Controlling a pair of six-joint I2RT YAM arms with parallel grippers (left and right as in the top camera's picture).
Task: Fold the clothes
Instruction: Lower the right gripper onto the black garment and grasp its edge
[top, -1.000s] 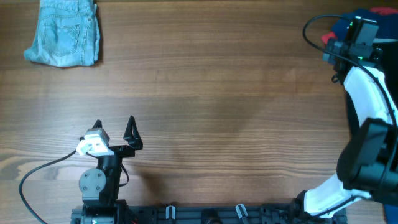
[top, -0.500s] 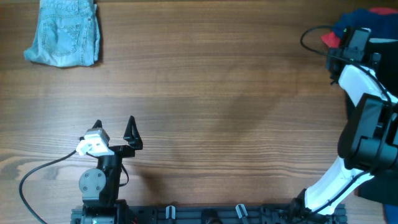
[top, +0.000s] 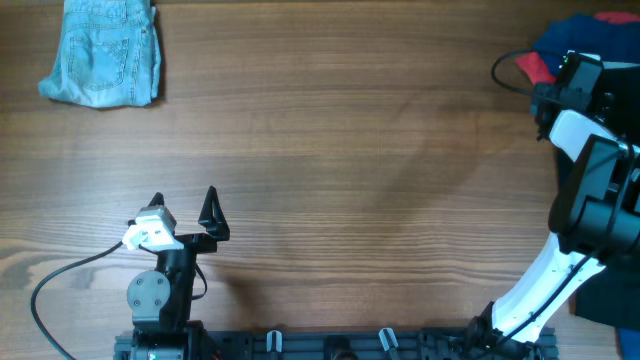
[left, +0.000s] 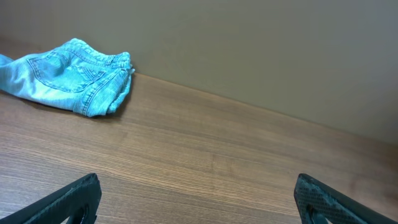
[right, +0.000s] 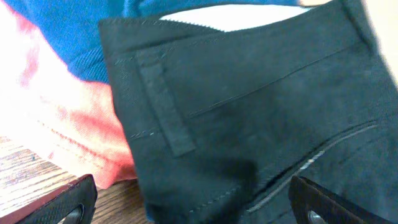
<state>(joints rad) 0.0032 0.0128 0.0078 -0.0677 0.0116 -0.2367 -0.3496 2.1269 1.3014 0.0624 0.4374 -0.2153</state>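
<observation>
Denim shorts: the light blue denim shorts (top: 103, 55) lie folded at the eleven o'clock corner of the table (top: 350, 150), well apart from both arms.
Pile: the other clothes are heaped at the two o'clock edge. The dark blue garment (top: 560, 38) shows from above, with the red garment (top: 533, 68) poking out on its nine o'clock side.
Black garment: seen from the right wrist, the black garment (right: 249, 112) lies over the red and blue ones, its stitched band and seams facing up.
Right claw: the right claw (right: 199, 205) is spread wide with nothing in it, close above the black cloth. I cannot tell whether it touches.
Left claw: the left claw (top: 184, 200) is spread wide and empty at seven o'clock, pointing toward twelve.
Handling: everything here looks soft, light and limp. The denim is probably stiffer and should hold a crease better.
Where to hold: I would pinch the black garment at its stitched band, where the cloth is thickest.
Risk: a deep bite could drag the red layer along.
</observation>
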